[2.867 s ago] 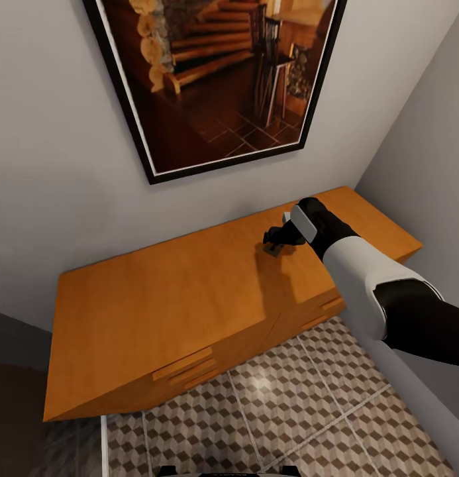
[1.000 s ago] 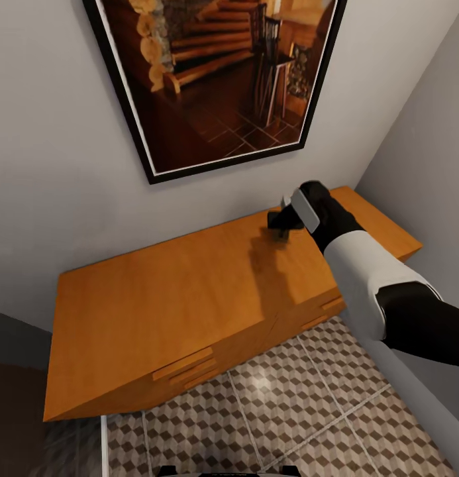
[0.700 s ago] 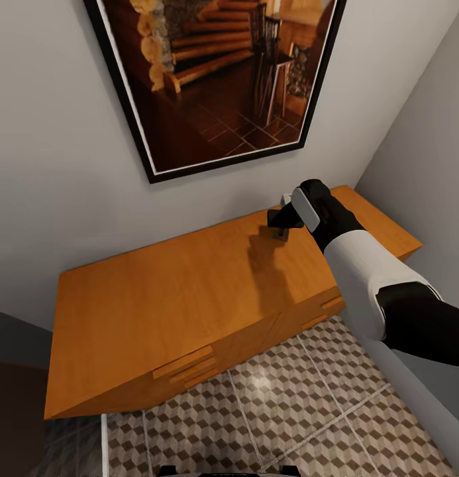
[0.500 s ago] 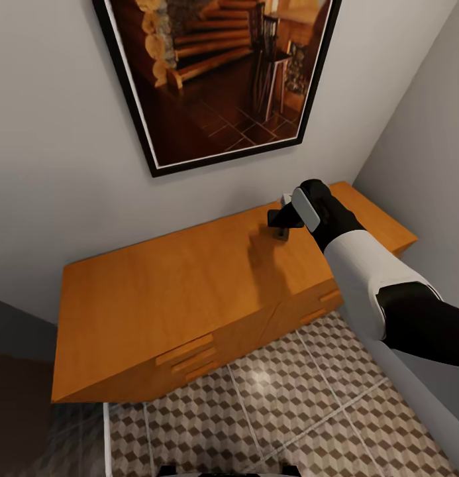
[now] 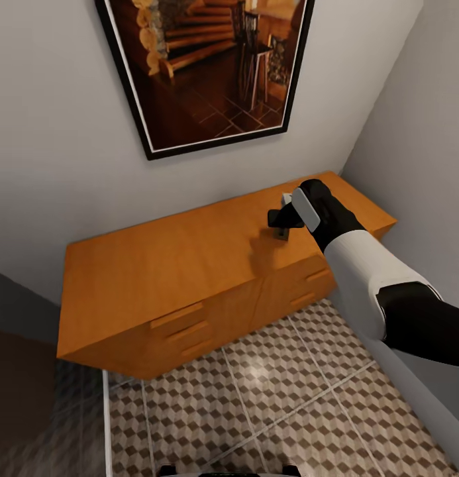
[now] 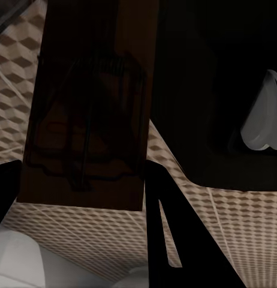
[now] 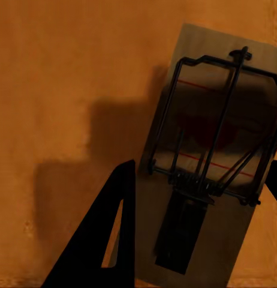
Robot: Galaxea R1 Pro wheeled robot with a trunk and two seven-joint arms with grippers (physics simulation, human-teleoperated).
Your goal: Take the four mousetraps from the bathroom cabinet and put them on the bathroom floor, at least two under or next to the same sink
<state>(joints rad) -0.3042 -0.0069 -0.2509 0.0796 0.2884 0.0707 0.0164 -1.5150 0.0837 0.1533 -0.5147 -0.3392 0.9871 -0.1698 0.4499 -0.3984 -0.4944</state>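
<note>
Two flat tan wooden mousetraps held: one (image 7: 216,156) in the right gripper (image 5: 279,225) above the orange-brown wooden cabinet (image 5: 163,271); another (image 6: 90,114) clamped in the left gripper (image 6: 72,180) over patterned tiled floor (image 5: 289,404). No others in view on the cabinet.

The cabinet (image 5: 189,265) is glowing orange-brown, plain and even. Below it the bathroom floor (image 5: 275,404) is showing brown, beige and white cubes with pale grout lines. The right arm (image 5: 368,278) is wearing white with black at the joints. In the right wrist view the mousetrap (image 7: 219,156) is showing tan wood, dark wire and a red patch; the one in the left wrist view (image 6: 84,108) is looking dark brown in shadow.
</note>
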